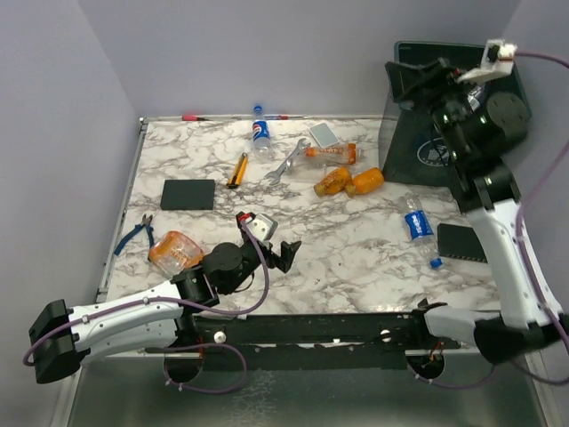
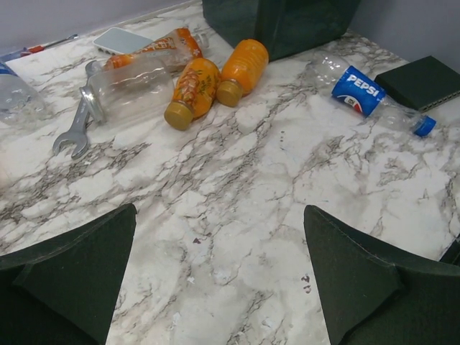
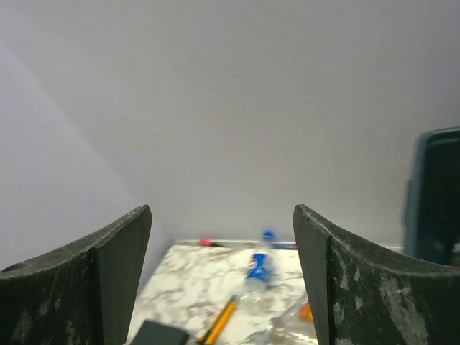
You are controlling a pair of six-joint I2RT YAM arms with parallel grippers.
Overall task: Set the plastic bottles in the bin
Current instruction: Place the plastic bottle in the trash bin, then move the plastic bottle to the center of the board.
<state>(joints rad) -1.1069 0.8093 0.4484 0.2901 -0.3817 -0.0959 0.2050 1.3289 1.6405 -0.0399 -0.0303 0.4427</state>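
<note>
The dark green bin [image 1: 425,142] stands at the far right and shows in the left wrist view [image 2: 287,21]. Two orange bottles [image 1: 332,181] [image 1: 366,181] and a clear orange-label bottle [image 1: 329,154] lie to the left of it. One Pepsi bottle [image 1: 260,135] lies at the back. Another Pepsi bottle [image 1: 419,224] lies at the right [image 2: 363,92]. A crushed orange bottle [image 1: 175,252] lies at the near left. My left gripper [image 1: 271,242] [image 2: 219,237] is open and empty, low over bare marble. My right gripper [image 1: 416,80] [image 3: 223,237] is open and empty, raised beside the bin.
A silver wrench [image 1: 286,163] and a yellow-handled tool [image 1: 237,169] lie near the back bottles. A black pad [image 1: 188,194] and blue pliers [image 1: 135,233] lie at the left. Another black pad [image 1: 462,242] lies at the right edge. Walls close the left, back and right.
</note>
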